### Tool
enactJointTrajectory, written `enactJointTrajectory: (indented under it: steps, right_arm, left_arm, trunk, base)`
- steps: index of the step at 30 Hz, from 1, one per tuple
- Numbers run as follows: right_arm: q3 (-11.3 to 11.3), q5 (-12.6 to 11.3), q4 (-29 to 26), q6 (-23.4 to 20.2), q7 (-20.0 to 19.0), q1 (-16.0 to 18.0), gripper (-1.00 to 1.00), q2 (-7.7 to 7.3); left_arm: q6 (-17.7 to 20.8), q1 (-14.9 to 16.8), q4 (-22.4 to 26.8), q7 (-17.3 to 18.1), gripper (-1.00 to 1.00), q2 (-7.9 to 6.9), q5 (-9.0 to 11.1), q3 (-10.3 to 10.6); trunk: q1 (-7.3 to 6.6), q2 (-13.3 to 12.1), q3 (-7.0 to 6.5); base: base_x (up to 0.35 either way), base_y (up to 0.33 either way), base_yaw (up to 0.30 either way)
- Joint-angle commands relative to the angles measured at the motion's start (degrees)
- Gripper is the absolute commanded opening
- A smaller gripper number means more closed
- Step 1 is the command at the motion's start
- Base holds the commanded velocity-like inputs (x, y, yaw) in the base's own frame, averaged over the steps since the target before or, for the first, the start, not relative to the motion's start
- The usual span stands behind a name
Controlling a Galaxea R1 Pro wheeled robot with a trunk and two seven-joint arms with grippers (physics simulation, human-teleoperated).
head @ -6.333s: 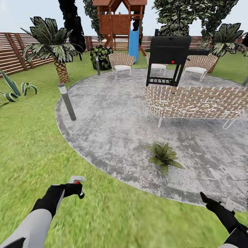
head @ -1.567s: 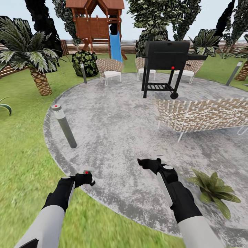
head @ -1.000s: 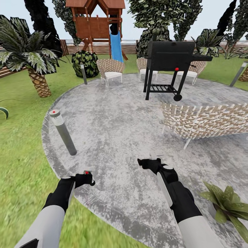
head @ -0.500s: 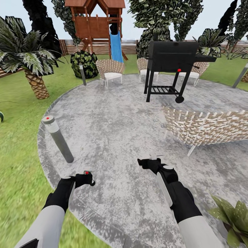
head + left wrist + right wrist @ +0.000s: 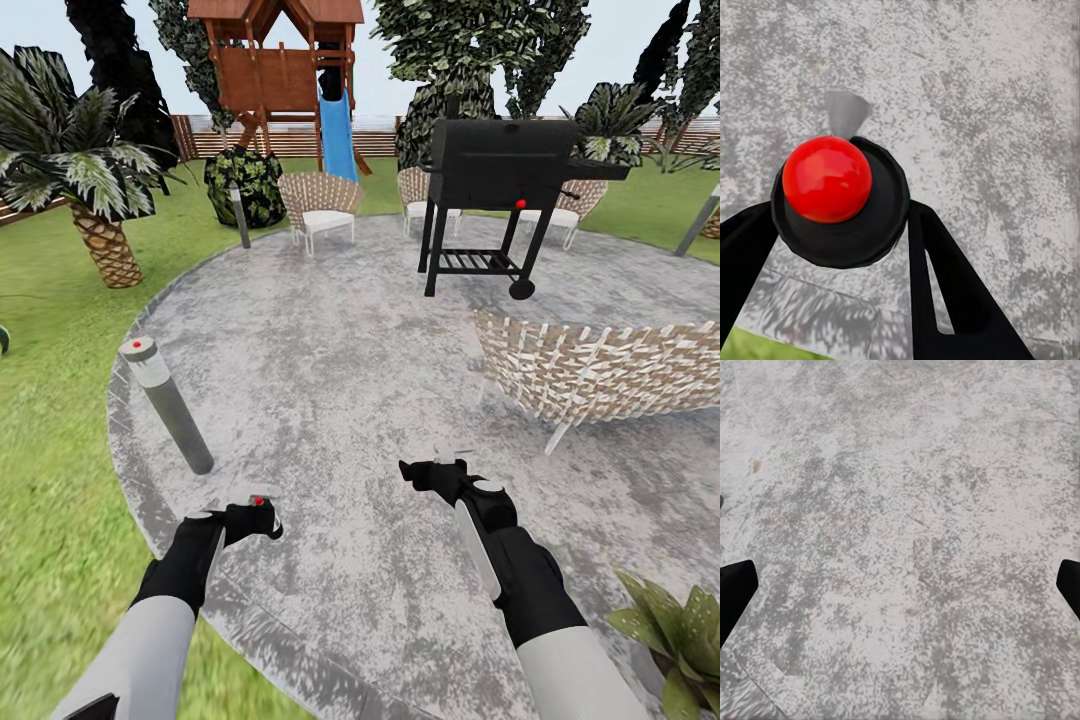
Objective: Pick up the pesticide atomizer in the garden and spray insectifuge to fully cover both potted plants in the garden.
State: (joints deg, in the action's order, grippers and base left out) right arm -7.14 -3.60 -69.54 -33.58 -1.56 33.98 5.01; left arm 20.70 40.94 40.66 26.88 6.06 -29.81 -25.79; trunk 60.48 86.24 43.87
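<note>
My left gripper is shut on the pesticide atomizer, whose red spot shows above the fingers. In the left wrist view the atomizer is a dark round head with a red ball on it, held between the two black fingers. My right gripper hangs open over the grey patio, and its fingertips sit at the far edges of the right wrist view with bare paving between them. One potted plant with pointed green leaves sits at the lower right, to the right of my right arm.
A grey bollard lamp stands at the patio's left rim. A wicker sofa is ahead on the right, with a black grill behind it and wicker chairs further back. A palm stands on the lawn at left.
The view has moved forward onto the patio, so the potted plant has slid to the lower right corner. My left gripper has shifted slightly right with the atomizer. The right arm has held still.
</note>
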Motion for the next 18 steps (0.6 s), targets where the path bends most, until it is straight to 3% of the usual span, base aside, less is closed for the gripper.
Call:
enactJointTrajectory:
  steps: [1,18]
  right_arm:
    - [0.02,-0.36,-0.07,-0.27,0.01,0.03,1.0,0.0]
    - [-0.16,-0.44,0.08,-0.28,-0.04,0.03,1.0,0.0]
  left_arm:
    - [0.22,0.07,0.12,0.54,-1.0,0.1,-0.41,-0.41]
    - [0.3,0.03,0.09,0.28,-1.0,0.42,-0.34,-0.31]
  trunk:
    - [0.22,0.44,0.23]
    - [3.96,7.26,2.83]
  base:
    - [0.0,0.0,0.0]
    - [0.0,0.0,0.0]
